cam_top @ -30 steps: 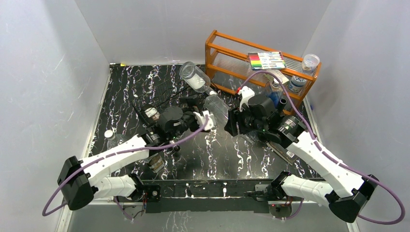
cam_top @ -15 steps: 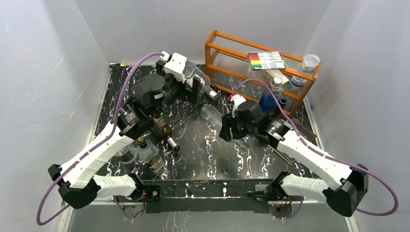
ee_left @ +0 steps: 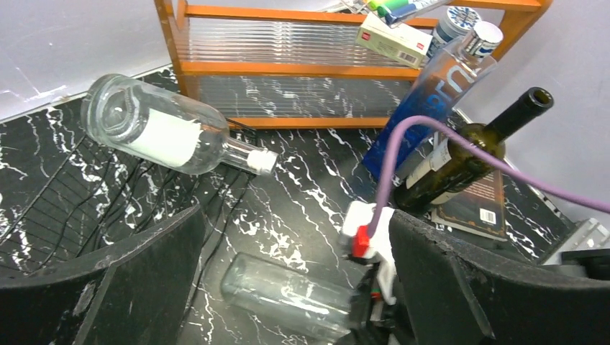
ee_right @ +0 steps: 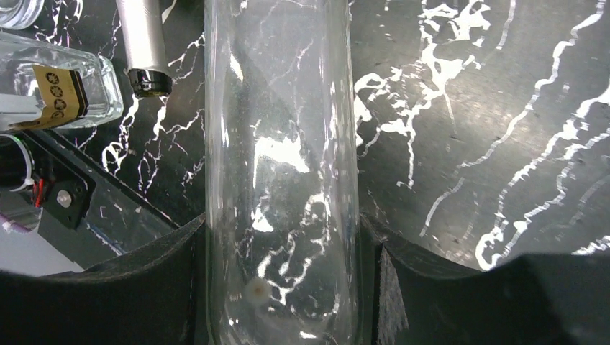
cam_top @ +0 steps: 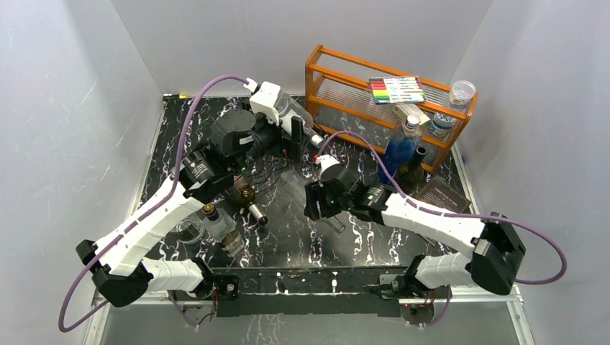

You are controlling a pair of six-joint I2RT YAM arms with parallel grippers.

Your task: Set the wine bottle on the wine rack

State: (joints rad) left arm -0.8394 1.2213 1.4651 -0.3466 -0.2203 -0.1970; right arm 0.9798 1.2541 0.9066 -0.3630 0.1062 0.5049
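Observation:
My right gripper (cam_top: 316, 203) is shut on a clear glass bottle (cam_top: 293, 185) and holds it lying over the middle of the table. In the right wrist view the bottle (ee_right: 280, 144) fills the gap between the fingers (ee_right: 144, 287). The black wire wine rack (cam_top: 267, 169) sits at the back left. A clear bottle with a white label (ee_left: 162, 133) lies on it. My left gripper (cam_top: 293, 140) is open and empty beside that bottle, with the wire rack (ee_left: 43, 208) below it. A dark green wine bottle (cam_top: 411, 172) stands by the orange shelf.
The orange wooden shelf (cam_top: 360, 93) stands at the back right with markers and jars on top. A blue bottle (cam_top: 398, 147) and a book (cam_top: 439, 194) are in front of it. Small bottles (cam_top: 219, 224) and a glass (cam_top: 188, 230) stand at the front left.
My left arm rose and turned near the labelled bottle on the rack. My right gripper moved left and nearer with the clear bottle.

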